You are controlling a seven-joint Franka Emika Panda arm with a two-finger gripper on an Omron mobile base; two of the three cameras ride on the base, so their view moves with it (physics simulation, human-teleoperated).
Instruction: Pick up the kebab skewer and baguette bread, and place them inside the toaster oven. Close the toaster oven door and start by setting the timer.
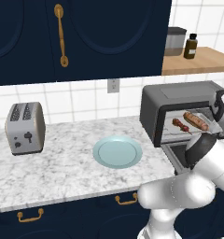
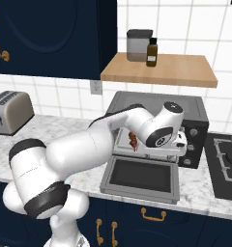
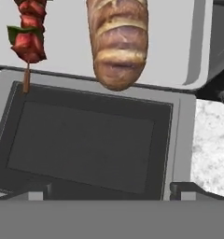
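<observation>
The toaster oven (image 1: pixel 179 95) (image 2: pixel 195 103) stands on the counter with its door (image 2: pixel 139 179) (image 3: pixel 86 144) folded down flat. On the pale tray (image 3: pixel 67 42) in its mouth lie the kebab skewer (image 1: pixel 180 125) (image 2: pixel 133 140) (image 3: pixel 29 35) and, beside it, the baguette bread (image 1: pixel 196 120) (image 3: pixel 117 42). My gripper (image 3: pixel 114 189) (image 2: pixel 179 146) hovers above the lowered door, just in front of the tray. It is open, the fingertips (image 3: pixel 39 189) are wide apart and hold nothing. The loaf's near end pokes slightly past the tray's front edge.
A pale blue plate (image 1: pixel 117 152) lies bare on the marble counter left of the oven, and a silver toaster (image 1: pixel 25 127) (image 2: pixel 9 112) stands farther left. A stove top (image 2: pixel 229 154) is right of the oven. A wooden shelf (image 2: pixel 159 67) above carries a canister and a bottle.
</observation>
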